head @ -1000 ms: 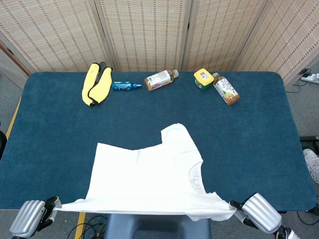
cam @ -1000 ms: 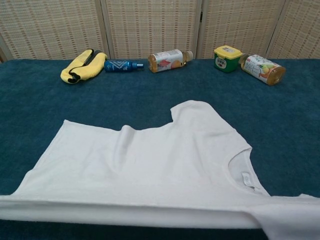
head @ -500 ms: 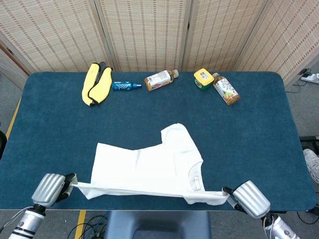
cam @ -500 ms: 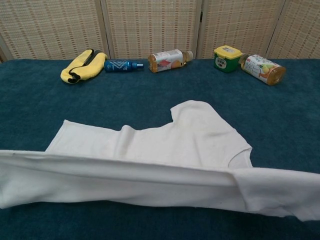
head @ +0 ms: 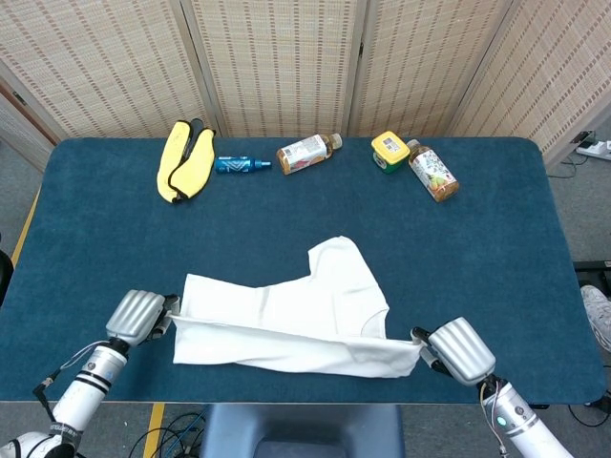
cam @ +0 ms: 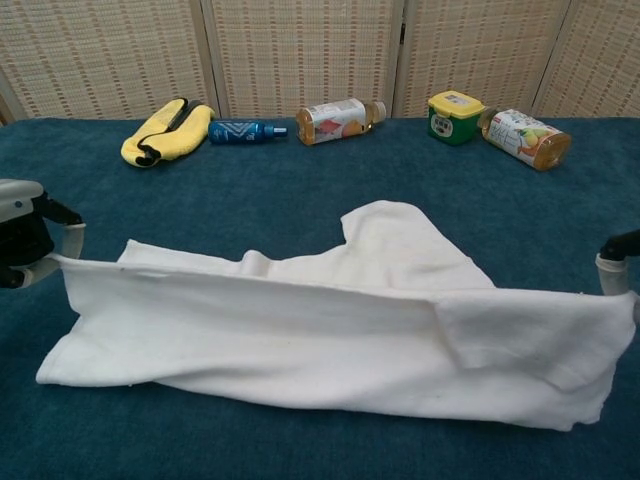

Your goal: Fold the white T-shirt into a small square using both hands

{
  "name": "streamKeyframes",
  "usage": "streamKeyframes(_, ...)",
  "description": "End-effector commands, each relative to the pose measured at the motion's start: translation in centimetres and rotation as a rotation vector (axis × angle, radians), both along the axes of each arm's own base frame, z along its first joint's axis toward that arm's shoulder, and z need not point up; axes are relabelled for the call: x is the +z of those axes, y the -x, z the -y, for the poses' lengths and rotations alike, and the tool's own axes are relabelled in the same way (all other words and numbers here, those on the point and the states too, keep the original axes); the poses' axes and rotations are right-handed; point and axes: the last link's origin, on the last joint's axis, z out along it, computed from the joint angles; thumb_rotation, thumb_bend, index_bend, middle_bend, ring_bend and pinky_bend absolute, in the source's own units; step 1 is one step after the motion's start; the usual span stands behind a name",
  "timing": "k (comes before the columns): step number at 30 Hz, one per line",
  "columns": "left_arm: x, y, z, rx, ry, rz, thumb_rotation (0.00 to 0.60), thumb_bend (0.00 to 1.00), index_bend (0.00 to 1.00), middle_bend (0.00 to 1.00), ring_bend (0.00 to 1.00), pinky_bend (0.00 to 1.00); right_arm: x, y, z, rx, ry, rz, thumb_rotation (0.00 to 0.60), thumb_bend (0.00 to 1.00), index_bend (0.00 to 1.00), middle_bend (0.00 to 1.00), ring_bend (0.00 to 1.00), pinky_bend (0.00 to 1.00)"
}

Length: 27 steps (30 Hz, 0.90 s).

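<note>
Tabletop [head: 496, 248] with blue cloth carries the white T-shirt [head: 315, 305] near its front edge. The near edge of the shirt is lifted and stretched between the two hands. The left robot hand [head: 138, 315] grips one corner, the right robot hand [head: 458, 349] grips the other. At the far edge lie a yellow cloth [head: 185, 160] and bottles [head: 307, 153].
</note>
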Motion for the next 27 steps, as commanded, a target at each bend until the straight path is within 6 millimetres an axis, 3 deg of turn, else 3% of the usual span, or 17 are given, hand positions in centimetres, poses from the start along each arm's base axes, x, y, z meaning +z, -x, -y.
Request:
streamKeyframes(1,-0.6,-0.5,-1.6,-0.005,0.006,-0.024,0.600,0.57,0.57,0.94,0.86,0.97,-0.4,-0.4,0.8,0.003,0.007,0.004,0.600,0.56,0.68,1.00,1.00,1.00)
streamKeyframes(14,-2.4,-1.0,-5.2,0.037,0.033,-0.065,0.600,0.57,0.56,0.94,0.86,0.97,-2.0,-0.8,3.2,-0.010,0.036,-0.009,0.600,0.57,0.68,1.00,1.00,1.00)
streamKeyframes(27,-4.0,-1.0,-7.5,0.075,0.051,-0.139,0.600,0.57,0.53,0.94,0.86,0.97,-3.6,-1.2,4.8,-0.015,0.045,-0.018,0.600,0.57,0.68,1.00,1.00,1.00)
